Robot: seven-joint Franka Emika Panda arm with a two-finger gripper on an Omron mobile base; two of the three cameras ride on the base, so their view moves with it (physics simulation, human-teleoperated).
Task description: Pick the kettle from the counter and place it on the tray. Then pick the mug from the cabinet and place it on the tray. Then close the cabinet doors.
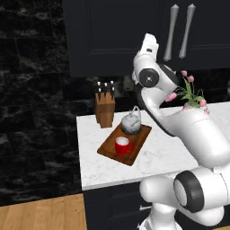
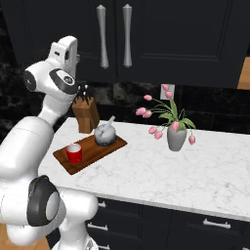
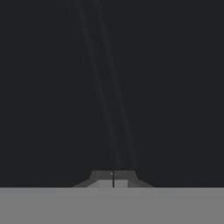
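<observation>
surface [image 2: 195, 171]: right half bare past vase [image 2: 177, 138] | tray [image 1: 108, 147] near left edge holds kettle [image 1: 131, 124], mug [image 1: 121, 146] | cabinet doors [image 2: 161, 34] shut | claw [image 3: 113, 179] pinched shut, empty, facing dark panel

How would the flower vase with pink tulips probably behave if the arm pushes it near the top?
The flower vase looks narrow and tall, and the tulips spread wide above it, so it would probably tip rather than slide. It stands on the smooth marble counter, so a low push may slide it. The stems look floppy.
</observation>
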